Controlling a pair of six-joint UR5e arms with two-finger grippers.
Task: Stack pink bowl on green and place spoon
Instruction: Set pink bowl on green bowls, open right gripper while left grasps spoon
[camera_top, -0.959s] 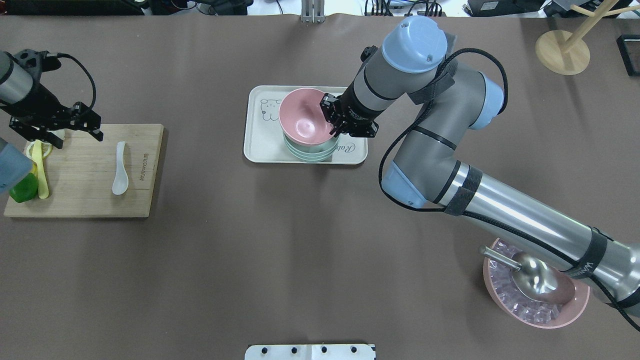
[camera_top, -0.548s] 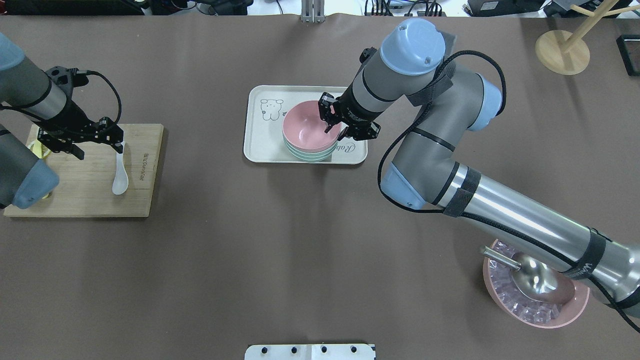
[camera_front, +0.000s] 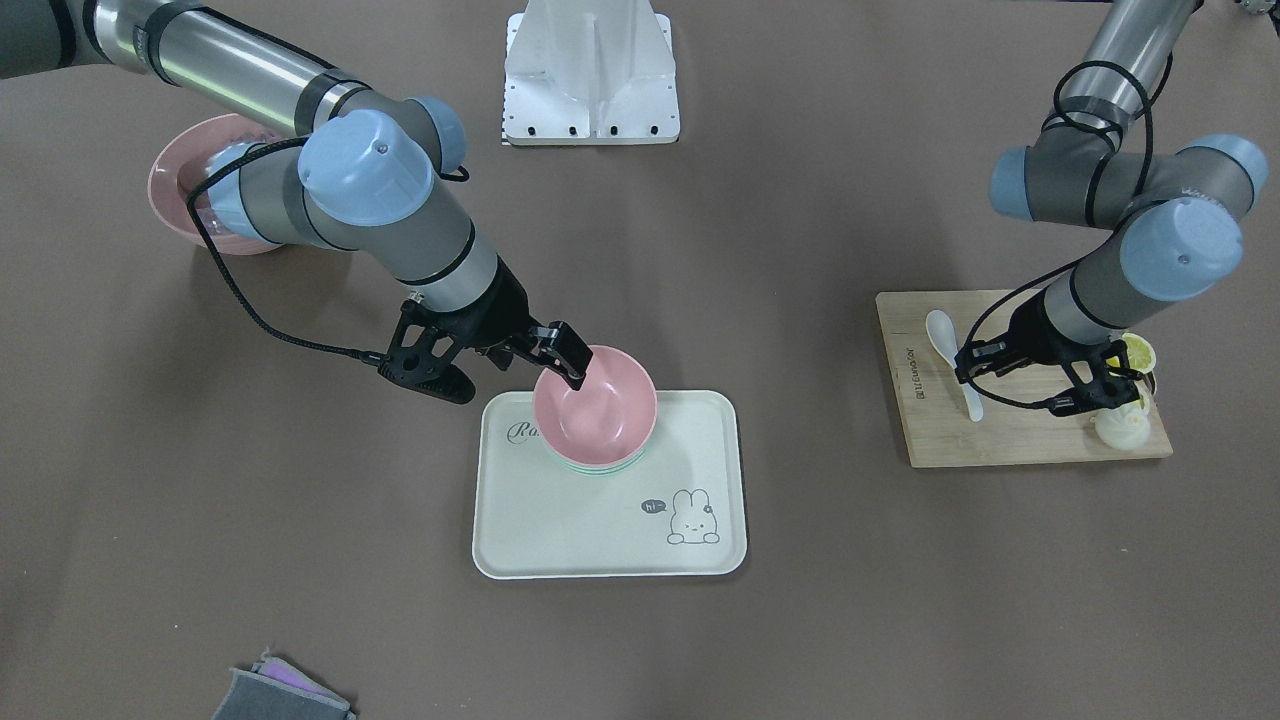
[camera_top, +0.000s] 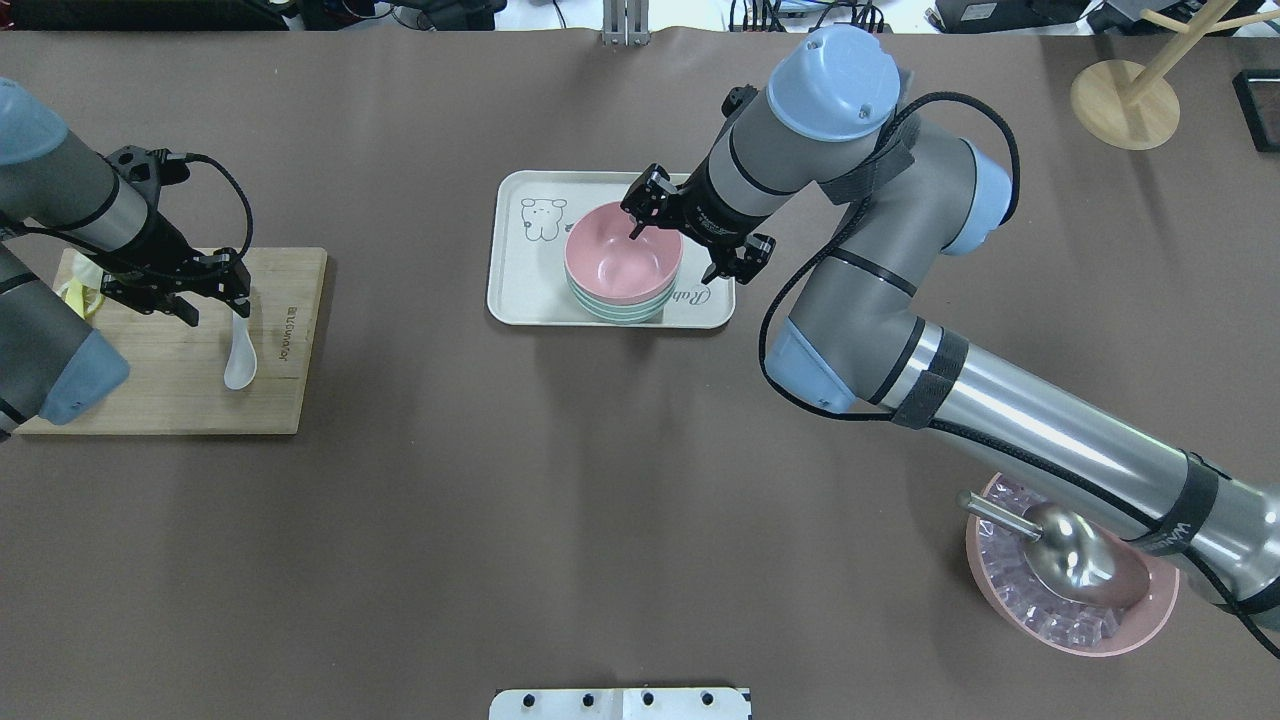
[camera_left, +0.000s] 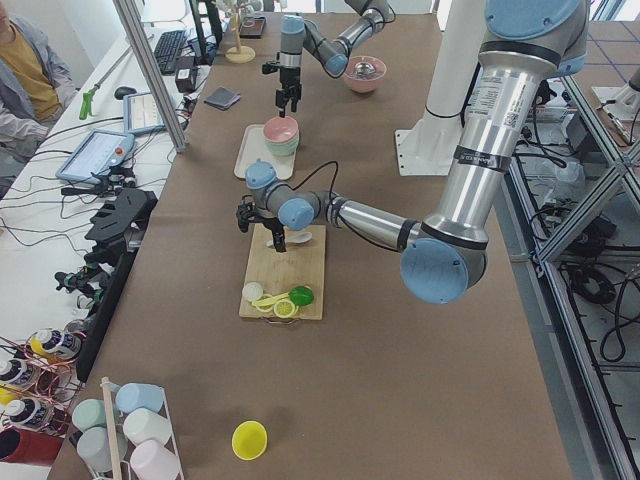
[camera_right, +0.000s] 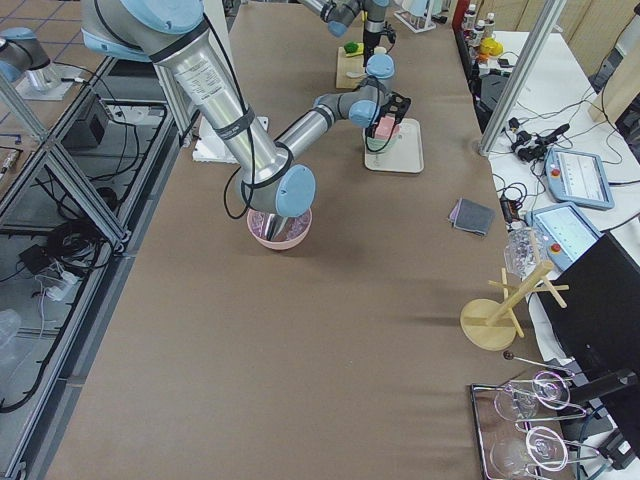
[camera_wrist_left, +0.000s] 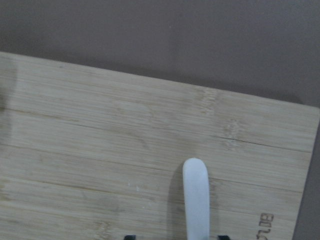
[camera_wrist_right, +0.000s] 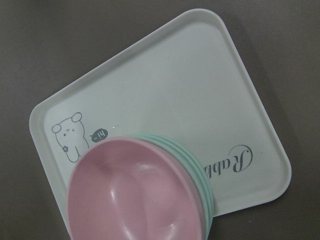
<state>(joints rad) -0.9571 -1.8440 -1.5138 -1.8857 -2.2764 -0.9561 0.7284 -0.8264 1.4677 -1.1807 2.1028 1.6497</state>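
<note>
The pink bowl (camera_top: 620, 260) sits nested on the stack of green bowls (camera_top: 610, 308) on the cream tray (camera_top: 520, 290); the right wrist view shows the pink bowl (camera_wrist_right: 130, 200) on the green rims (camera_wrist_right: 200, 175). My right gripper (camera_top: 672, 257) is open, one finger over the bowl's inside and the other outside its rim; it also shows in the front view (camera_front: 518, 388). The white spoon (camera_top: 240, 355) lies on the wooden board (camera_top: 170, 390). My left gripper (camera_top: 217, 312) is open just above the spoon's handle end (camera_wrist_left: 196, 200), which lies between the fingers.
Lemon slices (camera_front: 1135, 350) and a green piece lie at the board's outer end. A pink bowl of ice (camera_top: 1100, 645) with a metal scoop (camera_top: 1075, 560) stands at the near right. A wooden stand (camera_top: 1125, 105) is at the far right. A grey cloth (camera_front: 280, 695) lies by the operators' edge.
My right gripper set the tilted pink bowl level onto the green stack and opened. My left gripper moved down over the spoon's handle.
</note>
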